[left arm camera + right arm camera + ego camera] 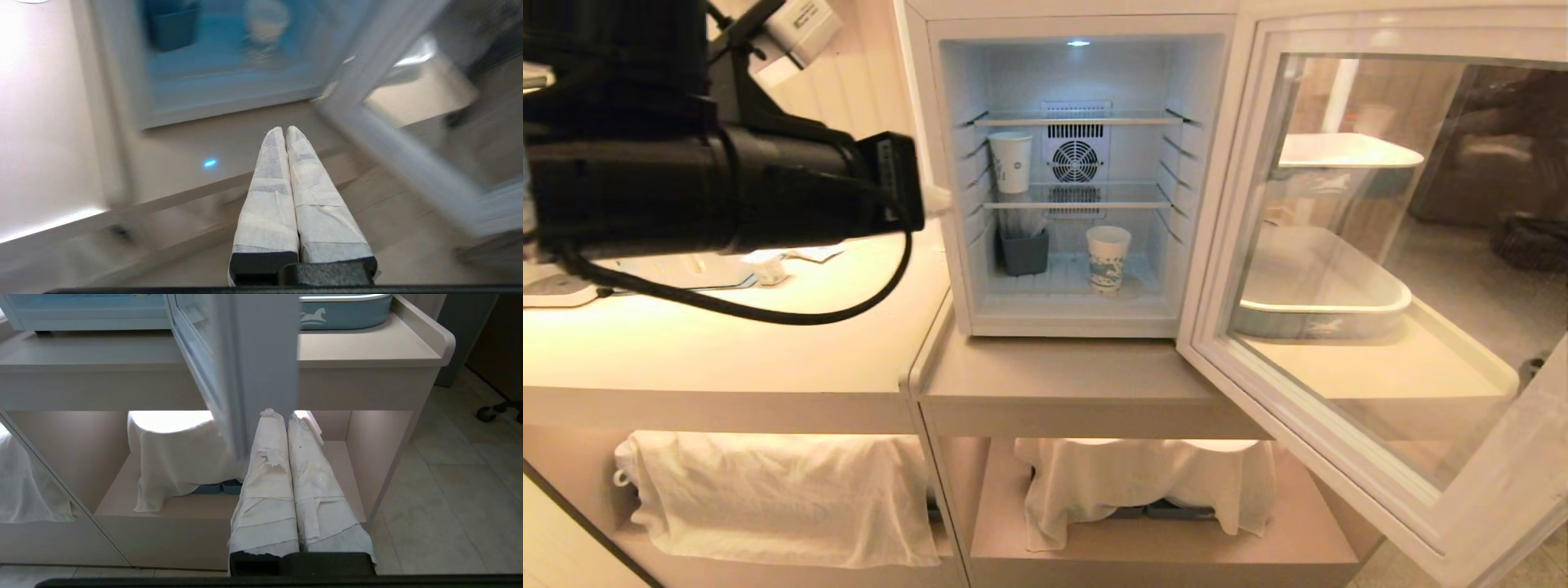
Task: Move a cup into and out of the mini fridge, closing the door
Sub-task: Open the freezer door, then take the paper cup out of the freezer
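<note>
The small tapered white paper cup (1011,162) stands on the middle wire shelf of the boxy white mini fridge (947,163), its glass-windowed door (1339,269) swung wide — likely for access. Left gripper (284,130) hovers outside, jaws clenched, empty; right gripper (278,414) parked low, likewise clenched.

A bulky black left arm (686,188) trails a black cable (768,310); white-wrapped fingers (269,196) taper narrow.

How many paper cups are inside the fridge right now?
2. One white cup stands on the middle wire shelf, at its left side. A blue-patterned cup stands on the fridge floor, right of a grey bin. The bin could hide more.
</note>
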Tool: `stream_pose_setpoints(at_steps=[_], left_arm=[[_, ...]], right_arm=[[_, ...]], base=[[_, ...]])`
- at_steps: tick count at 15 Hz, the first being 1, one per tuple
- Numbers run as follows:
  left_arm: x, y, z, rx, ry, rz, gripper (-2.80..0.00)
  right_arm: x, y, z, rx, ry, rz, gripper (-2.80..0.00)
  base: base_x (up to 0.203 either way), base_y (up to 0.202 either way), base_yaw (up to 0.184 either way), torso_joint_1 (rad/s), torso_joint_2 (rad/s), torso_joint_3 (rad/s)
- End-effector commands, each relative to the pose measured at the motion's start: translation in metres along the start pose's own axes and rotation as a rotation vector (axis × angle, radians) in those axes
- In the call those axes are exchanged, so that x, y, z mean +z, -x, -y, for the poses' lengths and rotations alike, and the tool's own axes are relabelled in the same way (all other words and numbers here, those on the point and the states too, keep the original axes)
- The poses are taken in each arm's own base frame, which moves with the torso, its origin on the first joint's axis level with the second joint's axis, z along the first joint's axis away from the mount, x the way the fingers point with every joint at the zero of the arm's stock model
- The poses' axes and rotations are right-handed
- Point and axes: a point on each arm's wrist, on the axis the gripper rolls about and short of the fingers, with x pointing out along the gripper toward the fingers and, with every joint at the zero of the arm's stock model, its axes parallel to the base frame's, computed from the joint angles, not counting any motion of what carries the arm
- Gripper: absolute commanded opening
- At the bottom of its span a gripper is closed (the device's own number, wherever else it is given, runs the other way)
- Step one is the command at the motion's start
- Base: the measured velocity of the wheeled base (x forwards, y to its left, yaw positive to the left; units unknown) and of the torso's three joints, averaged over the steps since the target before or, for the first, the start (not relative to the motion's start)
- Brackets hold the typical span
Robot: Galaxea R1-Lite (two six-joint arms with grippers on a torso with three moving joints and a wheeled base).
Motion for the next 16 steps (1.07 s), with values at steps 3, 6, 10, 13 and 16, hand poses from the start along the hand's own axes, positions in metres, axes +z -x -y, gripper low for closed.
stream_pose_setpoints(at_steps=[3,6,10,13,16], left_arm=[[-0.015,0.065,-0.071,0.077,-0.209,-0.019,-2.80],[-0.065,0.128,-0.070,0.106,-0.273,-0.012,-2.80],[-0.150,0.190,-0.056,0.264,-0.247,0.053,-2.80],[-0.230,0.205,-0.058,0.413,-0.251,0.073,-2.80],[-0.282,0.206,-0.064,0.473,-0.272,0.116,-2.80]], right_arm=[[0.000,0.000,0.000,0.003,0.000,0.000,-2.80],[0.000,0.000,0.000,0.001,0.000,0.000,-2.80],[0.000,0.000,0.000,0.001,0.001,0.000,-2.80],[0.000,0.000,0.000,0.001,0.000,0.000,-2.80],[0.000,0.000,0.000,0.001,0.001,0.000,-2.80]], base=[[0.000,0.000,0.000,0.000,0.00,0.000],[0.000,0.000,0.000,0.000,0.00,0.000],[0.000,0.000,0.000,0.000,0.00,0.000],[0.000,0.000,0.000,0.000,0.00,0.000],[0.000,0.000,0.000,0.000,0.00,0.000]])
